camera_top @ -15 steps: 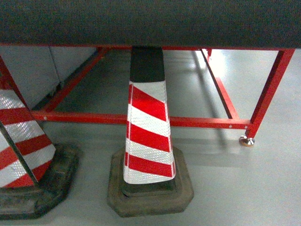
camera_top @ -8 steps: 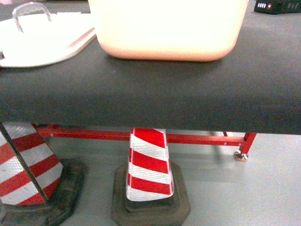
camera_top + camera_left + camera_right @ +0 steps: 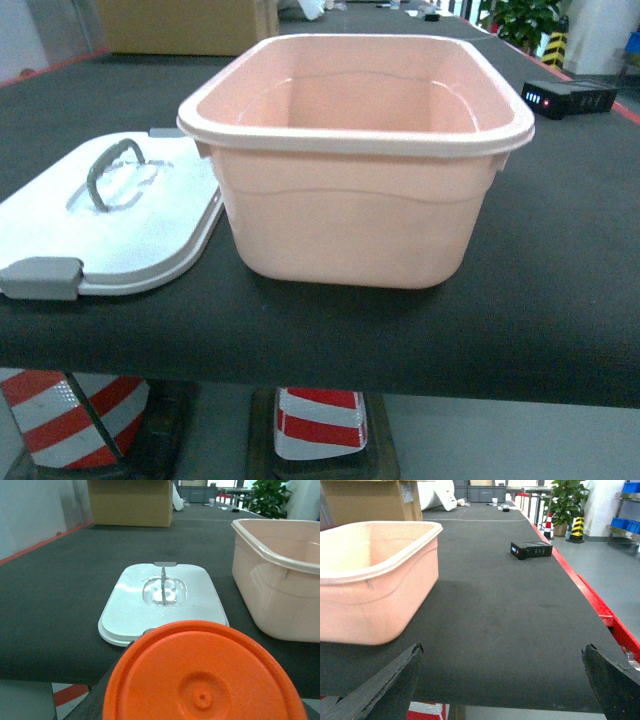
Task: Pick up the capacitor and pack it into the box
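A black-matted table runs back toward a cardboard carton and a potted plant. The pink box stands uncovered, its white lid laid flat beside it — ready for packing, I judge.

The right gripper is spread wide and empty, with the box ahead-left of its fingers. An orange disc hides the left fingers — they most likely hold it. The disc is the capacitor.

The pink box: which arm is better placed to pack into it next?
Left, probably. An orange round part sits close in the left wrist view, apparently carried, with the box just ahead. The right tool is open and empty.
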Controlling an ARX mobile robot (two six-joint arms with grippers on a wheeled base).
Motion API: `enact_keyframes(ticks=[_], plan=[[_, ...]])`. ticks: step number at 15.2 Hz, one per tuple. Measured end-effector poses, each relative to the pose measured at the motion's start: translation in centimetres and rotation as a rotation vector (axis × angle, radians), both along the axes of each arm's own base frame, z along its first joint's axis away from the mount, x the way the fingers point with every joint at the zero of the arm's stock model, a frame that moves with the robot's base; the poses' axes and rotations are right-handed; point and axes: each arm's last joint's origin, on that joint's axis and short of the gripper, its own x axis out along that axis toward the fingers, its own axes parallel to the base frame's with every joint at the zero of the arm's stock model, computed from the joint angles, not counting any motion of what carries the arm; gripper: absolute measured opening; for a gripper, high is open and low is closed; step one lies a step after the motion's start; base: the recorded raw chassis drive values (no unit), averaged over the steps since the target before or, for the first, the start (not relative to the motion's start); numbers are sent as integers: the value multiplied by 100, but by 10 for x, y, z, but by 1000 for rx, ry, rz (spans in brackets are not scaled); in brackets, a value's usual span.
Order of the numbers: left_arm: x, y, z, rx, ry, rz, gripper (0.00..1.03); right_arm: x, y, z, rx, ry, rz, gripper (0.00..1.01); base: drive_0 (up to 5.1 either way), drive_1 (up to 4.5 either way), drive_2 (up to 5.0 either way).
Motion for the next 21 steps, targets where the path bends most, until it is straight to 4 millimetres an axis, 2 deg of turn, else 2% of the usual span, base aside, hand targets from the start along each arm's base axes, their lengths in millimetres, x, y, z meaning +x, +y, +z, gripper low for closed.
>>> enact_keyframes(ticks=[16,17,18,21], plan=[[1,0,0,0,8,17,43,0,0,0,0,-1,0,98,0,0,0],[9,-2,6,3,-10,47,43,0,0,0,0,0,-1,98,0,0,0],[30,-5,21,16,-28,-25,43,0,0,0,0,0,0,98,0,0,0],[48,-9,34,27,-63,-64,43,0,0,0,0,-1,0,98,0,0,0]])
